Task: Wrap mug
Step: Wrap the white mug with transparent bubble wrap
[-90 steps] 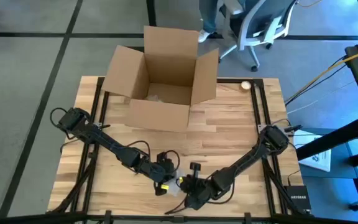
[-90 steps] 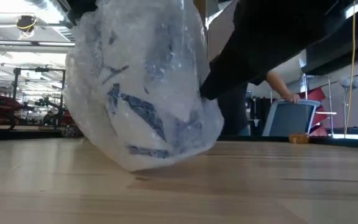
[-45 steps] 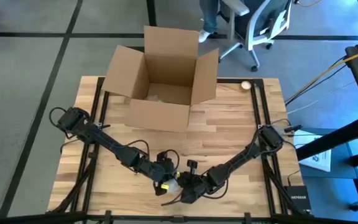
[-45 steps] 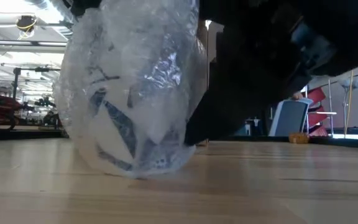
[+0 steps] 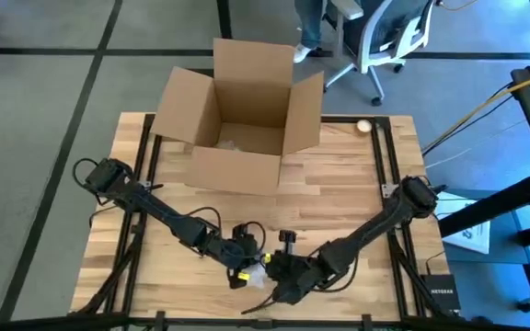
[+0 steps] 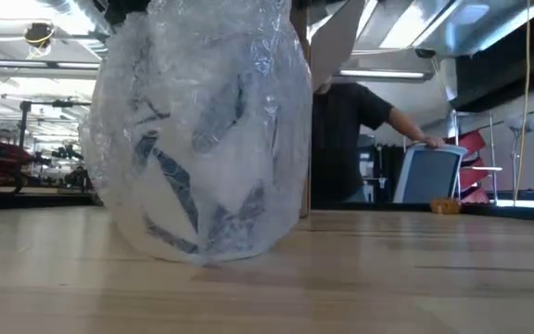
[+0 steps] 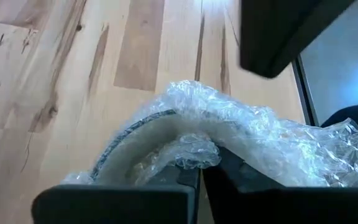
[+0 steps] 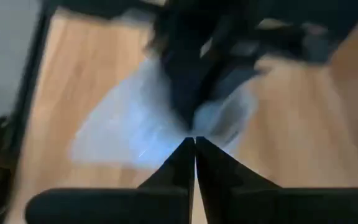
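The mug [image 6: 202, 158] is white with blue markings and is wrapped in clear bubble wrap [image 7: 272, 140]. It stands on the table [image 6: 387, 269] near the front edge, bottom down. My left gripper [image 7: 201, 177] comes down on its top and is shut on it. My right gripper [image 8: 194, 142] is shut with nothing between its fingers. It sits just right of the bundle [image 5: 258, 269] in the high view. The low view shows the bundle's right side free. My left gripper pinches the wrapped mug at its top, by the rim [image 7: 166, 121], with bubble wrap bunched between the fingers [image 7: 229, 177]. The fingers come from above. The wrap hides the exact spot. The mug's bottom [image 6: 202, 258] rests on the table.
An open cardboard box [image 5: 237, 119] stands at the far middle of the table. A small round thing [image 5: 364, 126] lies at the far right. Bare wood [image 5: 339, 193] lies between the box and the arms. A person [image 6: 350, 130] and a chair are beyond the table.
My right gripper pressed in against the bundle's right side, then drew back out of the low view. The wrapped mug has turned and shifted a little toward the table's left, from tilted to more upright. My left gripper has stayed shut on its top.
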Robot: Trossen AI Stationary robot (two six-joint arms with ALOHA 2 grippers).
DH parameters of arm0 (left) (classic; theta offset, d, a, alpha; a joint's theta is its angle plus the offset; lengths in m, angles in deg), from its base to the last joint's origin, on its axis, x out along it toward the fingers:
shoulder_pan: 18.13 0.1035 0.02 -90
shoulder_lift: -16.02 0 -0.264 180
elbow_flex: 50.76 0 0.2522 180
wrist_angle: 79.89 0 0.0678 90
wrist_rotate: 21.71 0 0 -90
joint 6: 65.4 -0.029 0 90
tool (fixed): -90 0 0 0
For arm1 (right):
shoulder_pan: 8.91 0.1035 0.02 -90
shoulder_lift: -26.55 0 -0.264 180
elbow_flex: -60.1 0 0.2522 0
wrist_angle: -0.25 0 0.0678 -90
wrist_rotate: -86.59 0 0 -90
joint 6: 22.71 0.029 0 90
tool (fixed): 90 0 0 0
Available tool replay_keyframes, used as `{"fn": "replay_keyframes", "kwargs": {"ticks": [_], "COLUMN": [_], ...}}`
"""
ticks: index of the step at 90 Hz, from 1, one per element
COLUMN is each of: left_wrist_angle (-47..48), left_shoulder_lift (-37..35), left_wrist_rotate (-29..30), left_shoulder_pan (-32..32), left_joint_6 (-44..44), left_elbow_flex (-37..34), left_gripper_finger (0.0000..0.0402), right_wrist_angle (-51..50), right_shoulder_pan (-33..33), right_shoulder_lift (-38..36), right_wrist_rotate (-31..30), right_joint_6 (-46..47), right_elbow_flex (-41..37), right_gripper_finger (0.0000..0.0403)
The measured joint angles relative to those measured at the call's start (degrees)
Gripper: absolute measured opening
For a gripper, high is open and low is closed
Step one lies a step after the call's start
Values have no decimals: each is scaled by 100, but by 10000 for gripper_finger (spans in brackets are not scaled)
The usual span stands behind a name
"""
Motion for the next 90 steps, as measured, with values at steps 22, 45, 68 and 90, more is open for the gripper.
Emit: {"fn": "replay_keyframes", "kwargs": {"ticks": [22,45,68,90], "left_wrist_angle": [7,75,17,20], "left_shoulder_lift": [4,7,7,5], "left_wrist_rotate": [26,-6,-5,-4], "left_shoulder_pan": [-96,-108,-106,-104], "left_joint_6": [-205,-206,-251,-249], "left_elbow_flex": [-5,-17,-13,-13], "left_gripper_finger": [0,0,0,0], "right_wrist_angle": [958,1185,1167,1167], "right_shoulder_pan": [-434,-467,-465,-466], "right_shoulder_lift": [123,389,430,436], "right_wrist_rotate": [449,522,525,542], "right_joint_6": [-205,-200,-184,-182], "right_elbow_flex": [-295,-369,-375,-377], "right_gripper_finger": [1,1,1,1]}}
